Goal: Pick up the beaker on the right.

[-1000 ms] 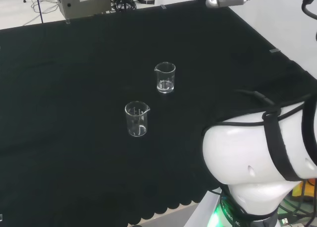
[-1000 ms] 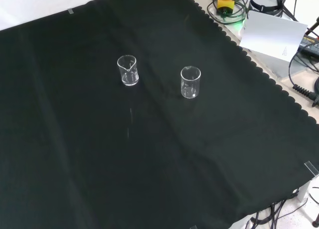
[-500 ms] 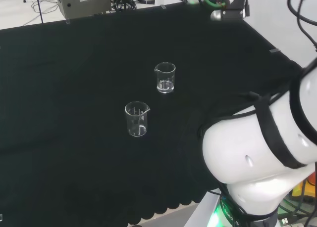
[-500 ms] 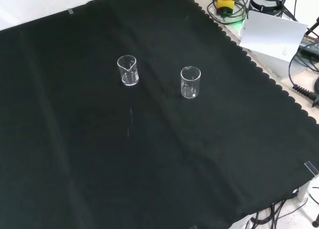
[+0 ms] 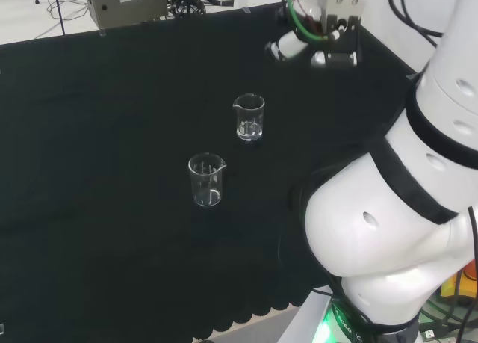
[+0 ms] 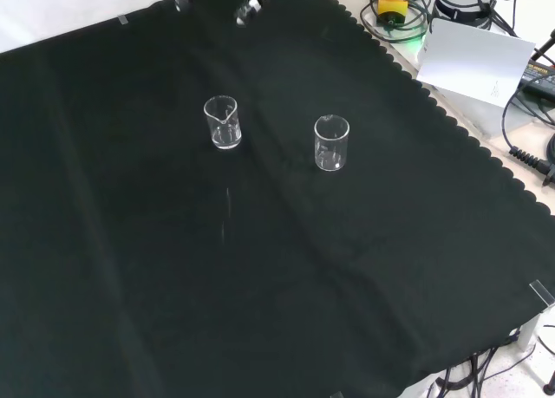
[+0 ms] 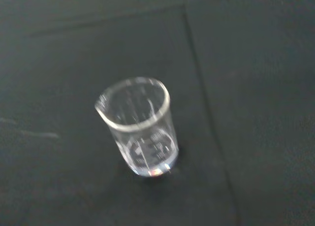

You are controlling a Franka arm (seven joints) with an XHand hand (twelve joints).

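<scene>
1. Head view: my hand (image 5: 287,48) hangs in the air above the cloth (image 5: 112,134), up and to the right of the right beaker (image 5: 249,117), well apart from it.
2. One white finger pokes out towards the view's left, and the wrist block sits just behind it. My big white arm links (image 5: 381,231) fill the view's right side, nearer the camera than that beaker.
3. Fingers: they are spread and relaxed, with nothing between them. I am gripping nothing.
4. Front view: two white fingertips (image 6: 251,1) come in at the top edge, apart from each other, above and beyond the same beaker (image 6: 224,122), with bare cloth between them and its rim.
5. The right beaker stands upright on the cloth, clear glass, spout at the rim, untouched.
6. The other beaker (image 5: 206,180) stands upright too. In the head view it is nearer the camera and to the left of the right beaker; in the front view it sits to the right of it and a little lower (image 6: 331,143). The two are apart, not touching.
7. Wrist view: past my palm I see one upright beaker (image 7: 140,127) on the dark cloth, rim open towards me, printed marks on its wall. I cannot tell for certain which of the two it is.
</scene>
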